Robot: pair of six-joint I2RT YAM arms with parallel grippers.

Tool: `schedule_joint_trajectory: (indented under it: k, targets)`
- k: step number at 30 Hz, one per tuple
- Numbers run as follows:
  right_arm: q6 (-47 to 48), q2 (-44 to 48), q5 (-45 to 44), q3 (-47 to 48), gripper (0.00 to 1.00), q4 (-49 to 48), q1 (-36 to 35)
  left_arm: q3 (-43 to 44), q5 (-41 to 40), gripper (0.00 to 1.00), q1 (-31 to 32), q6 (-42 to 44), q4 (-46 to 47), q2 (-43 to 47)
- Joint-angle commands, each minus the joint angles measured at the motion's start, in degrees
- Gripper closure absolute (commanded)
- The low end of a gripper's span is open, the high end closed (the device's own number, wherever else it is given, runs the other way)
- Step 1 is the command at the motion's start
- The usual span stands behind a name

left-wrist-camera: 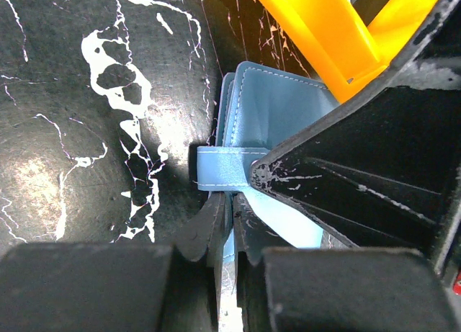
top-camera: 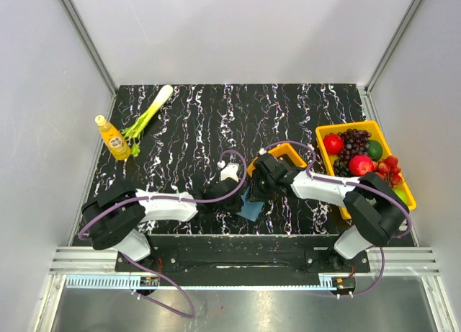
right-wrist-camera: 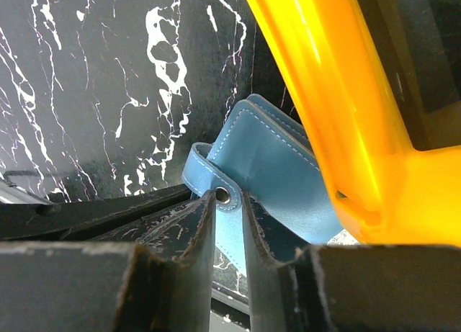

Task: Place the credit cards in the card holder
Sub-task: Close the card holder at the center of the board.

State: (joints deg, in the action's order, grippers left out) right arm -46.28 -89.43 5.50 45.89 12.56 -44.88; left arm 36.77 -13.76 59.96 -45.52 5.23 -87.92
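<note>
The blue card holder (top-camera: 252,209) lies on the black marbled table between my two grippers, right by the small orange tray (top-camera: 292,153). My left gripper (left-wrist-camera: 232,206) is shut on a light blue flap of the card holder (left-wrist-camera: 281,105); in the top view it (top-camera: 238,199) reaches in from the left. My right gripper (right-wrist-camera: 229,199) stands slightly open, and the strap with its metal snap sits at the fingertips on the card holder (right-wrist-camera: 266,159). Its black fingers (left-wrist-camera: 360,166) fill the right of the left wrist view. The credit cards do not show clearly in any view.
The orange tray (right-wrist-camera: 324,94) rises just right of the card holder and close to both grippers. A yellow bin (top-camera: 349,125) full of fruit stands at the right. A yellow bottle (top-camera: 113,137) and a bunch of celery lie at the far left.
</note>
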Motion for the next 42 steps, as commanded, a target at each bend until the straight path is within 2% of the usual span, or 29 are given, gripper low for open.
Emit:
schedule_joint_trajectory:
  k: [1,4,9,12,13,24,42]
  targets:
    - [-0.39,0.49,0.13,-0.45,0.77,-2.27,0.5,-0.83,-1.71,1.0,0.06,1.22,-6.29,-3.49]
    - [-0.47,0.39,-0.13,-0.54,0.87,-2.27,0.41,-0.83,-1.45,1.0,0.06,1.22,-6.29,-3.58]
    - [-0.3,1.8,-1.28,-1.06,0.88,-0.78,0.5,-0.83,-1.53,1.0,0.07,1.31,-6.29,-3.57]
    - [-0.3,2.59,-1.45,-1.42,0.95,-0.52,0.5,-0.74,-1.45,1.0,0.06,1.31,-6.2,-3.66]
    - [-0.21,2.59,-1.54,-1.5,1.0,-0.43,0.5,-0.83,-1.36,1.0,0.06,1.31,-6.11,-3.84]
    - [1.37,2.33,-5.23,-1.06,1.0,2.38,0.5,-0.65,-1.36,1.0,0.06,1.22,-6.46,-4.01]
    - [2.25,1.53,-3.83,0.34,1.0,8.01,0.41,-0.04,-1.53,1.0,0.06,1.31,-7.17,-4.37]
